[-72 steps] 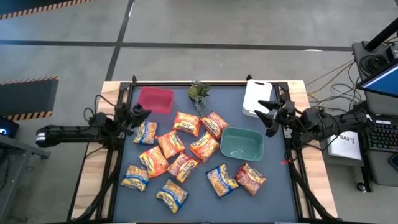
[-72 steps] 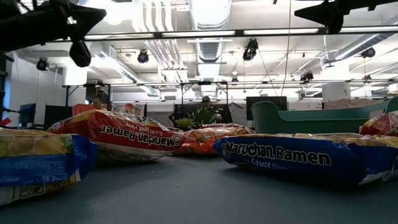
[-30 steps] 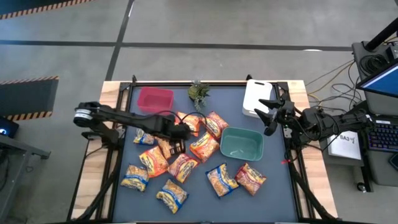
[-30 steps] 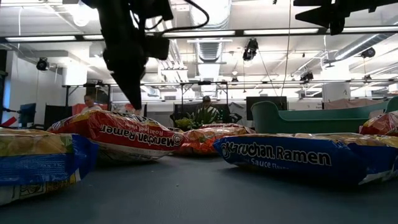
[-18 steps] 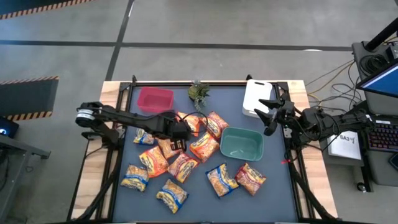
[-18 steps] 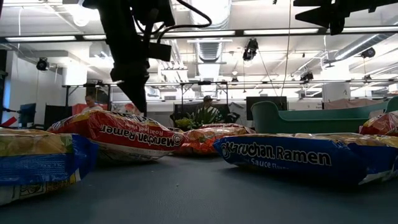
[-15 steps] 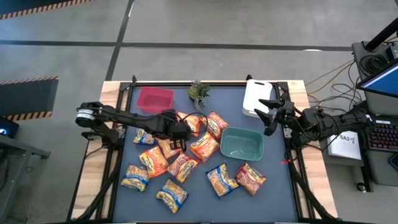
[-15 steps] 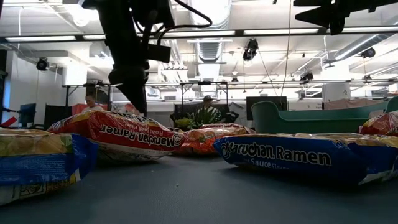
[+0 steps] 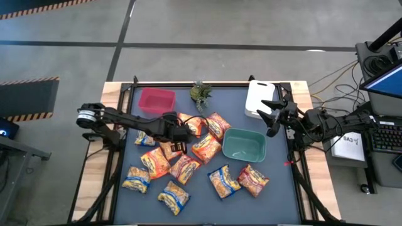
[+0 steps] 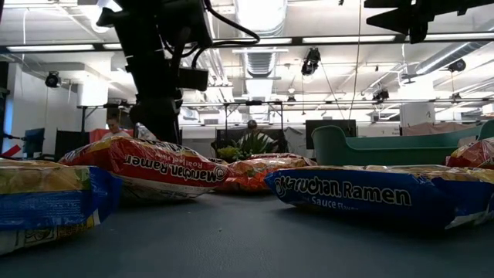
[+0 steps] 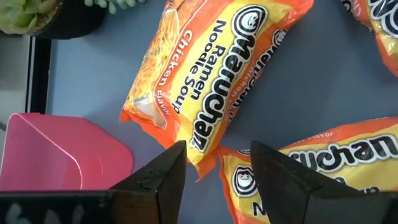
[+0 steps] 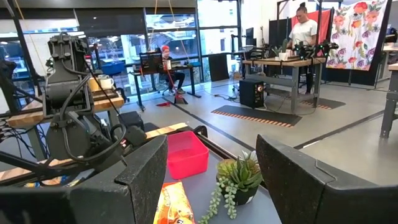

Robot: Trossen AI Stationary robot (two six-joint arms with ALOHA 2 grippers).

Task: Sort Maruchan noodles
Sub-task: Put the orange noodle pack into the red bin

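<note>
Several Maruchan noodles packets in orange, red and yellow-with-blue lie flat on the dark mat (image 9: 276,188). My left gripper (image 9: 180,134) (image 11: 217,163) is open and slants down over the mat's middle. Its fingertips stand either side of the near corner of an orange Chicken packet (image 11: 211,81) (image 9: 190,123), and I see no touch. A second orange packet (image 11: 317,168) lies just beside that corner. In the low view the left gripper (image 10: 158,116) dips behind a red packet (image 10: 147,166). My right gripper (image 9: 271,113) (image 12: 211,180) waits open and level at the table's right edge.
A pink bin (image 9: 157,100) (image 11: 56,162) stands at the far left, a small green plant (image 9: 201,94) at the far middle, and a white tray (image 9: 260,99) at the far right. A teal bin (image 9: 245,145) sits right of the middle. A yellow-with-blue packet (image 10: 378,193) lies close to the low camera.
My left gripper has sunk toward the packets in the middle of the mat and has turned a long way. In the low view its tips now dip behind the red packet. No packet has moved.
</note>
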